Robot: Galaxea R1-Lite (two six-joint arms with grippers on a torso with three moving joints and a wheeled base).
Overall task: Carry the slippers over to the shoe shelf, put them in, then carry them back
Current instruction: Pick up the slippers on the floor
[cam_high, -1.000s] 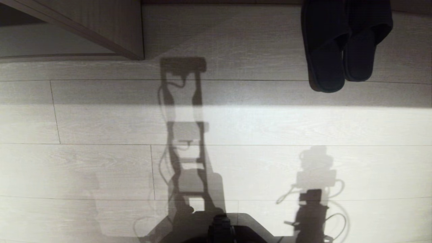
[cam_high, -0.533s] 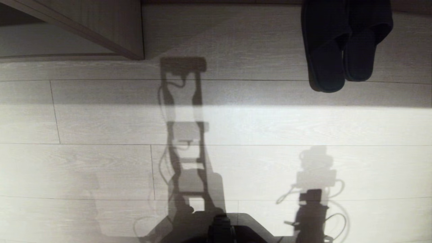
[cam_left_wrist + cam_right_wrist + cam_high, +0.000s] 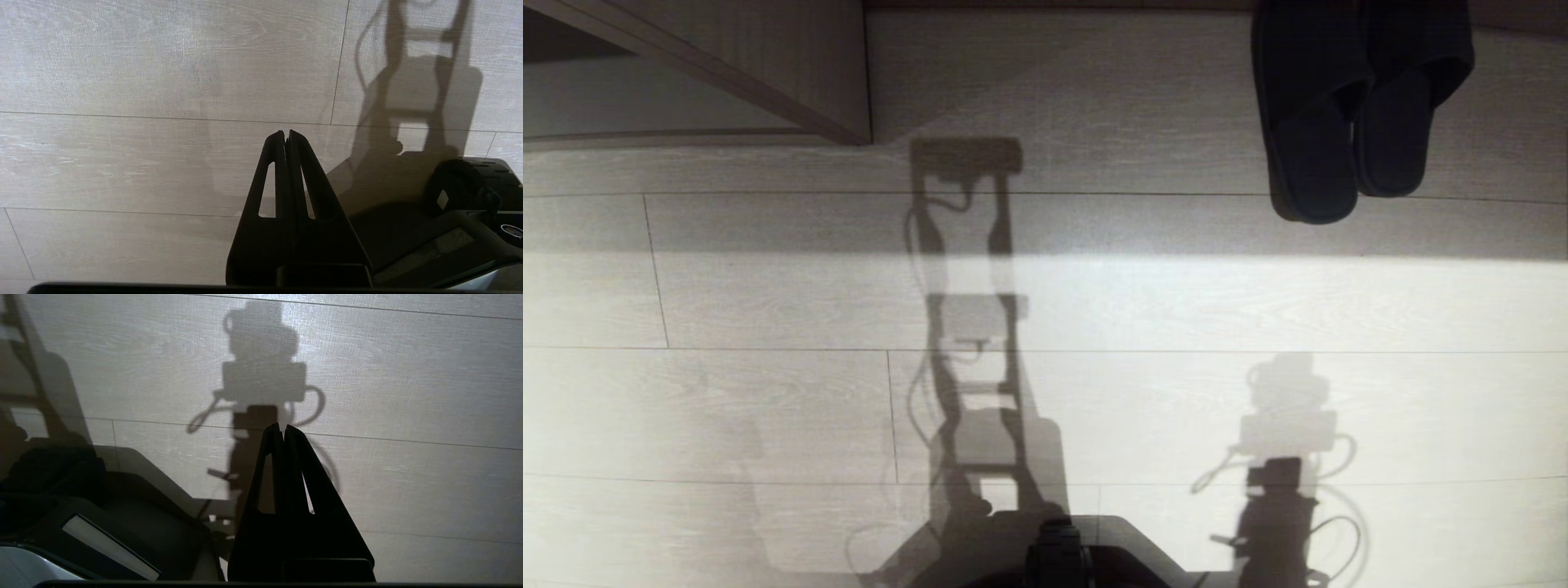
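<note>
Slippers (image 3: 1319, 139) untouched so far; notes from the left across.

Upper left of the head view: shoe shelf (image 3: 833, 73), with a slanted wood-grain side panel and a pale bottom board behind a thin front lip. Nothing to be seen inside the part in view.

Left end effector (image 3: 285, 136), in its wrist view: fingers pressed tip to tip, nothing between them, hanging over bare floor (image 3: 1176, 302) just beside the robot base (image 3: 1058, 563). Neither arm visible in the head view.

Centre of the head view: only the robot's own shadow (image 3: 968, 327) across the pale planks, with the base at the lower edge.

Right end effector (image 3: 279, 430), in its wrist view: likewise closed tight and empty, over floor on the other side of the base.

Upper right: the black pair, lying side by side and touching, flat on the floor. Heels towards the robot, toe bands cut off by the upper edge. Well apart from the shelf and from both arms.

Changed over the last second: nothing. Same place for shelf, pair and shadows throughout; no drive, no bend, no reach.

Judged from that: either the very start or a pause, with pickup not begun and every step of the errand ahead. Probably needed next: a move towards the pair, then an opening of the fingers. Thin flat soles low on the floor likely to offer little to pinch, the wide toe band better.
</note>
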